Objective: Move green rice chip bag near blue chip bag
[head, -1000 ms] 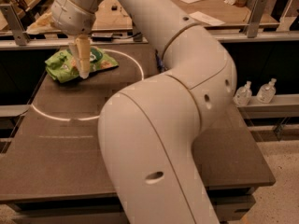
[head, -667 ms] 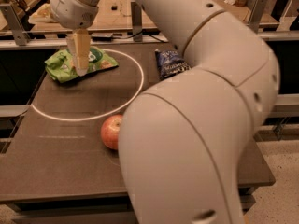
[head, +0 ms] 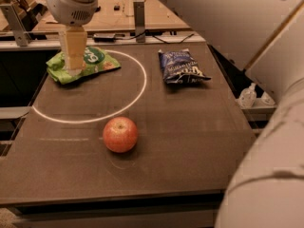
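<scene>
The camera view shows a dark tabletop [head: 190, 127] marked with a white circle [head: 143, 87]. At far left, the tan gripper [head: 73, 69] points down onto the bright lime-green flat rice chip bag [head: 97, 61]; whether it is clamped cannot be told. The dark navy-blue glossy chip bag [head: 182, 66] lies well apart, far right. A red apple [head: 120, 134] sits nearer.
</scene>
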Motion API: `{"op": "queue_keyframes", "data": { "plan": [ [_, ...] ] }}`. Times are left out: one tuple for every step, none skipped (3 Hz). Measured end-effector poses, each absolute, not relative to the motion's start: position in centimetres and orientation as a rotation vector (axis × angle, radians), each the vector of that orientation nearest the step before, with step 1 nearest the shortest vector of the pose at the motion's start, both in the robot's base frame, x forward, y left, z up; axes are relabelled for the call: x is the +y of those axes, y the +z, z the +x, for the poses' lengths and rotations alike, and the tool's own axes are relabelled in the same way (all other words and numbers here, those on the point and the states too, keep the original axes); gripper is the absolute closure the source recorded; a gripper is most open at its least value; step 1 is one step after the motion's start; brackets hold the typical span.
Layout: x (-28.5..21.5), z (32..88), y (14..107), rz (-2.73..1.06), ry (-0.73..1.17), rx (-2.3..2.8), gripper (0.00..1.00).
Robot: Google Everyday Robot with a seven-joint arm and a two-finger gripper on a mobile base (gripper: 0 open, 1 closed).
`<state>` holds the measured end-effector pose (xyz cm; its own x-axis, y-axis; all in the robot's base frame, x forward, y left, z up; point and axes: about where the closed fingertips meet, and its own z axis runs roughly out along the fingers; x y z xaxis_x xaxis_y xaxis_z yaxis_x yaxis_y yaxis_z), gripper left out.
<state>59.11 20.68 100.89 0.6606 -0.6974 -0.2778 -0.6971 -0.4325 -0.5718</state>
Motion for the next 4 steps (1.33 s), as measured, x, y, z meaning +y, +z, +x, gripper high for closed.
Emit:
{"op": "queue_keyframes", "data": {
  "plan": [
    [21.1,59.1,95.9,-2.217,-0.131,1.194,0.0],
    [20.9,59.5,91.4,-2.293,-0.272,1.241,0.0],
    [20.5,60.0,89.2,-2.352,-0.364,1.248,0.0],
    [20.2,60.3,88.0,-2.337,-0.473,1.248,0.0]
  ]
}}
